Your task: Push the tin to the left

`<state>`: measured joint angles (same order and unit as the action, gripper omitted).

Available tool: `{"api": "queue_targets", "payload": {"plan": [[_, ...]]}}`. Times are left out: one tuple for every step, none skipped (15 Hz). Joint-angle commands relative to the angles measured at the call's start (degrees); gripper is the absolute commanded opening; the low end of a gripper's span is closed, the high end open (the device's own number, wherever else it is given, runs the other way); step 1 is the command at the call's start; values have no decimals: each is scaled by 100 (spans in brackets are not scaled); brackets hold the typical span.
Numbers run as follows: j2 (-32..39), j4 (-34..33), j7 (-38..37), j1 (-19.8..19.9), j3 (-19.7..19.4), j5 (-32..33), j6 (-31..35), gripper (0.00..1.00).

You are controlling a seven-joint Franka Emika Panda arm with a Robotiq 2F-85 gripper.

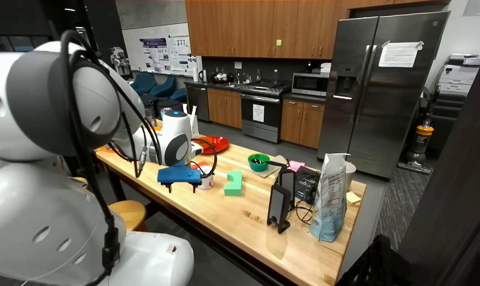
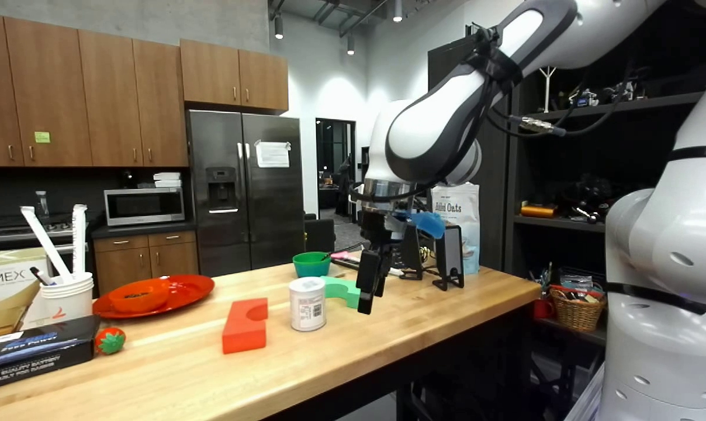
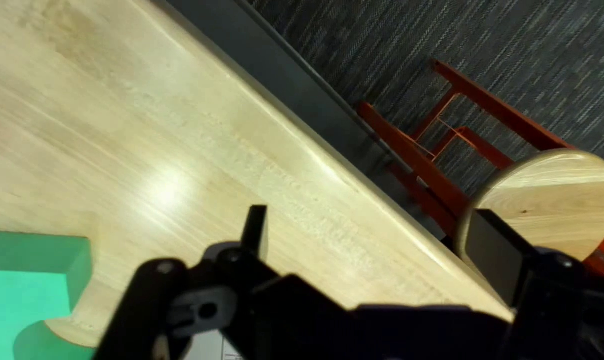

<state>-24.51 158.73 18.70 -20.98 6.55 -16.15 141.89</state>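
Note:
The tin is a white can with a printed label, upright on the wooden table, seen in both exterior views (image 1: 207,182) (image 2: 307,304). Only a pale sliver of what looks like the tin (image 3: 207,346) shows low in the wrist view, mostly covered by the gripper's linkage. My gripper (image 1: 182,188) (image 2: 371,295) (image 3: 370,220) points down beside the tin, toward the table's long edge, and is apart from it. Its two black fingers are spread wide, with only table and stool visible between them in the wrist view.
A green arch block (image 1: 233,183) and a red block (image 2: 245,325) flank the tin. Behind stand a green bowl (image 2: 311,265) and a red plate (image 2: 196,287). Black speakers (image 1: 279,207) and an oats bag (image 1: 330,198) occupy one end. A stool (image 3: 547,200) stands past the table edge.

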Motion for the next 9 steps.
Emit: {"api": "queue_targets", "payload": {"plan": [[621,-225,269,-123,9,131,360,100],[763,-266,308,-105,33,205,445,100],[881,-302,331,-79,61,288,518,100],[1000,-338,368,-43,83,397,623,100],[1104,-382,362,-7,108,517,689,100],[1212,-441,334,33,137,661,734,100],[1302,-491,305,63,161,799,770,100],[1387,-548,291,89,182,921,796,100],[1463,-618,268,113,210,1041,806,100]]}}
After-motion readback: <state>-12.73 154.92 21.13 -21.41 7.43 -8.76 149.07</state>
